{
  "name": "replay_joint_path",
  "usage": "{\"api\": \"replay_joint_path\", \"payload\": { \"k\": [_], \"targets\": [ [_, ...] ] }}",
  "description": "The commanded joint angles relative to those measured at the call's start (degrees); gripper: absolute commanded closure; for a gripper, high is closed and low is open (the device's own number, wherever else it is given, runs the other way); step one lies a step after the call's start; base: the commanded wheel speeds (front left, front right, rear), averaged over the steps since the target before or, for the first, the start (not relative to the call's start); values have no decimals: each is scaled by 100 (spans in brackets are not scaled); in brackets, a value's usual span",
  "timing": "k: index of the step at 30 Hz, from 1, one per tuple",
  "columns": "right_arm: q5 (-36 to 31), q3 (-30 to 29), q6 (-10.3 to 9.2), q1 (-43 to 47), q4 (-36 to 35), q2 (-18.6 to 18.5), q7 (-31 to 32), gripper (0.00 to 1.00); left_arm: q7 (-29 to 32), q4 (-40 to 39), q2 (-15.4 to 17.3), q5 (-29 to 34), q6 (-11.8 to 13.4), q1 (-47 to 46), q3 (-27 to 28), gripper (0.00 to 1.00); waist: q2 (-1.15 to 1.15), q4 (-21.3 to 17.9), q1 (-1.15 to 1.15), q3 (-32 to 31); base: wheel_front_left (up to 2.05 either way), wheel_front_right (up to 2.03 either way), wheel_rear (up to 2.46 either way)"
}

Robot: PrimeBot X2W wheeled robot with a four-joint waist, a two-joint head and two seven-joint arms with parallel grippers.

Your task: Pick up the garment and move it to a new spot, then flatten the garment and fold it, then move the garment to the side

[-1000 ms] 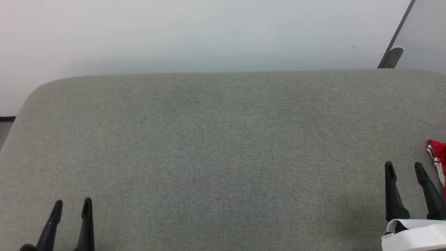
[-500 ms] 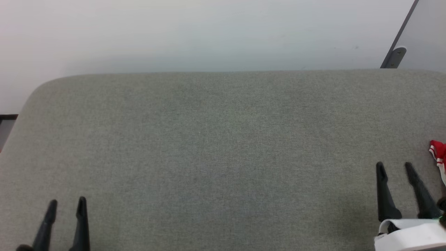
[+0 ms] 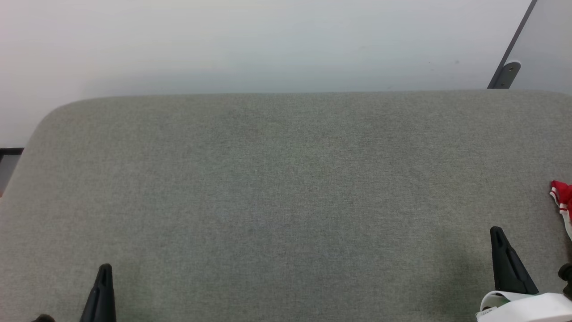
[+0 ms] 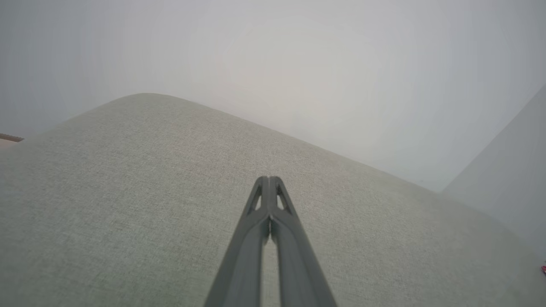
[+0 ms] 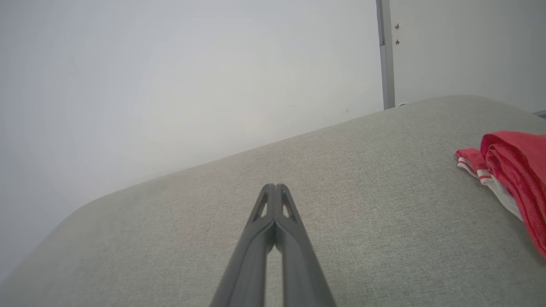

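The garment [image 3: 564,197] lies at the far right edge of the grey padded surface [image 3: 286,188], mostly cut off; I see bunched red cloth with white-and-red striped trim. In the right wrist view the garment [image 5: 516,170] sits to the right of my fingers, apart from them. My right gripper [image 3: 497,233] is shut and holds nothing, its fingers pressed together in the right wrist view [image 5: 275,186]. It sits left of the garment. My left gripper [image 3: 105,269] is at the lower left, shut and holding nothing, fingertips touching in the left wrist view [image 4: 269,179].
The padded surface has a rounded far left corner and meets a pale wall [image 3: 250,44] behind. A grey panel edge with a metal bracket [image 3: 506,74] stands at the upper right. A dark strip [image 3: 9,152] shows past the left edge.
Both grippers have gone from open to shut. Both have moved down a little. The garment has not moved.
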Motion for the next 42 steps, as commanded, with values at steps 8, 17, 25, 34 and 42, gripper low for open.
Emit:
{"api": "replay_joint_path", "payload": {
  "k": [8, 17, 25, 34, 42],
  "targets": [
    [1013, 40, -1, -271, 144, -68, 87, 100, 213, 134, -31, -854, 2, -332, -25, 100, 0, 1, 0, -21, 0, 0, 0],
    [1824, 55, -2, -371, 336, -92, 166, 100, 411, 305, -115, -1551, 1, -522, -64, 100, 0, 2, 0, -42, 0, 0, 0],
    [2475, 62, -3, -451, 491, -108, 235, 100, 575, 428, -187, -2117, 1, -673, -89, 100, 0, 3, 0, -60, 0, 0, 0],
    [3138, 63, -3, -537, 654, -119, 310, 100, 751, 558, -266, -2691, 1, -826, -113, 100, 0, 4, 0, -81, 0, 0, 0],
    [3686, 59, -4, -612, 786, -125, 378, 100, 896, 673, -331, -3159, 1, -950, -129, 100, 0, 5, 0, -99, 0, 0, 0]
  ]
}}
